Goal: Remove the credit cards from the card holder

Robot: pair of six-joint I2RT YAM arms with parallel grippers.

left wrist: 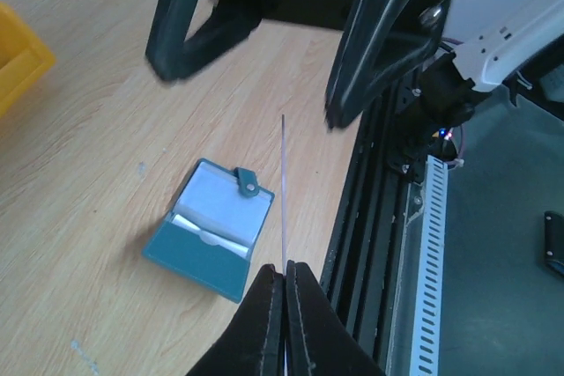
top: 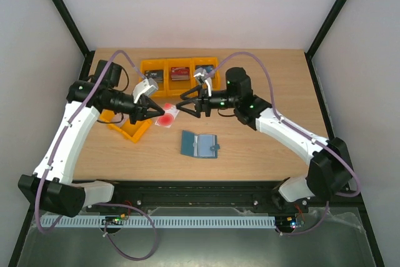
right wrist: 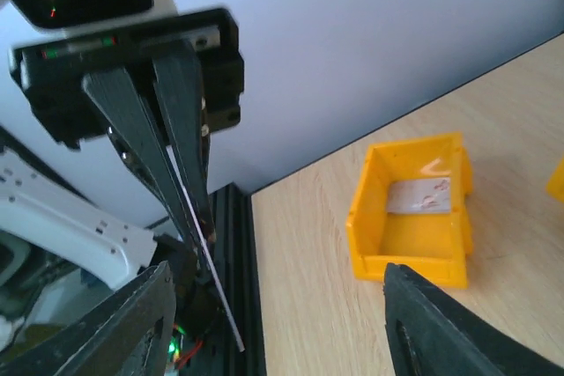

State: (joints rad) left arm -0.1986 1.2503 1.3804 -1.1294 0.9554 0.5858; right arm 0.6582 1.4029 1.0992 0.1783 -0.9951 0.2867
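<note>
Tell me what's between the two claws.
A white card with a red round mark, pinched in the left claw, with the open right claw facing it. The top view shows it.

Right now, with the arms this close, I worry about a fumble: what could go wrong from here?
The left gripper pinches the credit card only by one edge, so it may pivot or slip out. The open right gripper stands close to the card's free end; a careless retreat could knock it. Dropped here, it might miss the orange bin.
</note>
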